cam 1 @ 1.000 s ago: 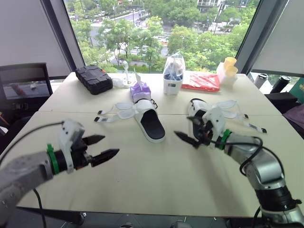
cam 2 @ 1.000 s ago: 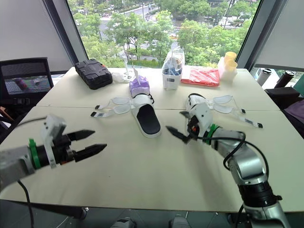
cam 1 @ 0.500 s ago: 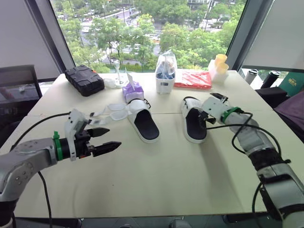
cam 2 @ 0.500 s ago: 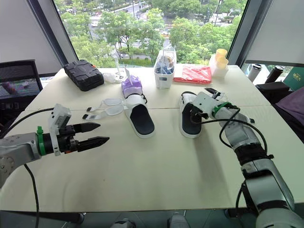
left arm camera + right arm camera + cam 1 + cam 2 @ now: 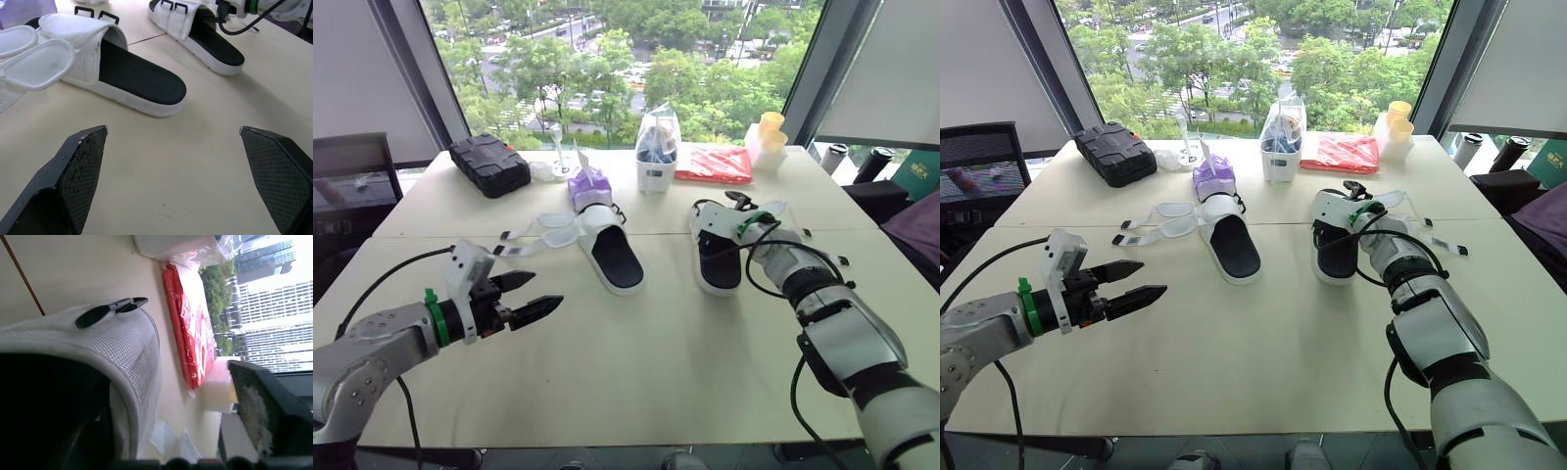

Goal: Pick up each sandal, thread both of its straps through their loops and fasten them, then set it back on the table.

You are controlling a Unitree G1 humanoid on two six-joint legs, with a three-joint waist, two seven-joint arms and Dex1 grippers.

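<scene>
Two white sandals with black footbeds lie mid-table. The left sandal (image 5: 613, 258) has both straps (image 5: 548, 230) unfastened and spread flat to its left. The right sandal (image 5: 717, 260) has its loose straps (image 5: 795, 221) trailing to its right. My right gripper (image 5: 735, 207) is at the far end of the right sandal. In the right wrist view it is open (image 5: 176, 431), with one finger under the white upper band (image 5: 122, 342) and the other finger (image 5: 259, 406) outside it. My left gripper (image 5: 534, 298) hovers open over bare table, short of the left sandal (image 5: 132, 73).
Along the window edge stand a black case (image 5: 489, 164), a purple tissue box (image 5: 588, 184), a white tub with a plastic bag (image 5: 656, 162), a red packet (image 5: 720, 164) and yellow cups (image 5: 766, 137). A chair (image 5: 352, 176) stands off the table's left side.
My right gripper has gone from over the right sandal's left side to the right sandal's far end, one finger now under its band. The left gripper has held roughly in place. The camera has shifted.
</scene>
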